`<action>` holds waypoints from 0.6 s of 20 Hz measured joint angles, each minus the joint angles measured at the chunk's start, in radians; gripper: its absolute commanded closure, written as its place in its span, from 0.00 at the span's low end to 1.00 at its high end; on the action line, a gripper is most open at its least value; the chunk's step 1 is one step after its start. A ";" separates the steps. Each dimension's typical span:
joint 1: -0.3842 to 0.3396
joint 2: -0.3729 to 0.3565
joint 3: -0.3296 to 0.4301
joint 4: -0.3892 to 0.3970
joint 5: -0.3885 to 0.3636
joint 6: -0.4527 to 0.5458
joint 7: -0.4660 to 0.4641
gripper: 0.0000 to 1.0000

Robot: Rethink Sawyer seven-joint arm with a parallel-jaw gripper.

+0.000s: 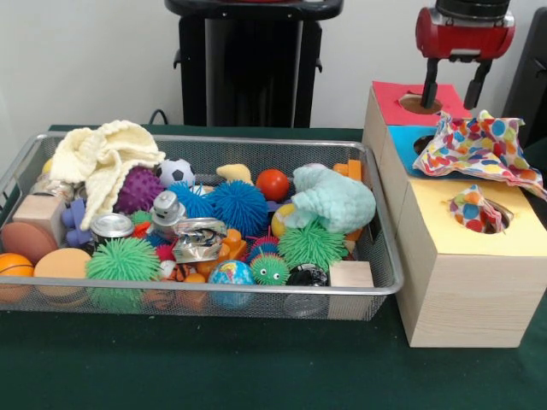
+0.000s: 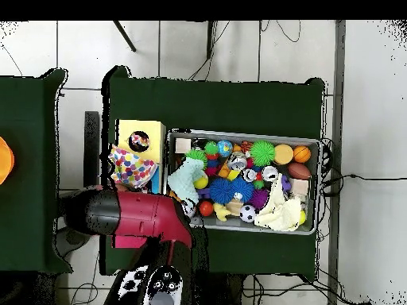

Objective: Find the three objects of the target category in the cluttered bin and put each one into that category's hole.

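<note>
Now claw [image 1: 452, 92] empty, prongs apart, above blue-topped box. Polka-dot cloth [image 1: 479, 147] draped over blue box top, another stuffed in yellow box hole [image 1: 479, 213]. Cloth light, limp, snag-prone; likely pinch bunched fold at middle.

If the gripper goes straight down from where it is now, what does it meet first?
Most likely the polka-dot cloth on the blue-topped box: the open gripper points down over it. Depth is uncertain from this view.

Pincer [image 1: 454, 88] raised, fingers spread, empty.
</note>
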 measured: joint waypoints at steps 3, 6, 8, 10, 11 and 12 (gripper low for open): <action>-0.003 0.006 0.013 0.002 -0.010 0.000 0.000 0.00; -0.007 0.017 0.029 0.002 -0.021 0.000 0.000 0.00; -0.009 0.023 0.035 0.001 -0.023 0.000 0.000 0.00; -0.014 0.032 0.046 0.001 -0.024 0.000 0.000 0.00; -0.019 0.041 0.057 0.001 -0.024 0.000 0.000 0.00; -0.019 0.043 0.059 0.001 -0.024 0.000 0.000 0.00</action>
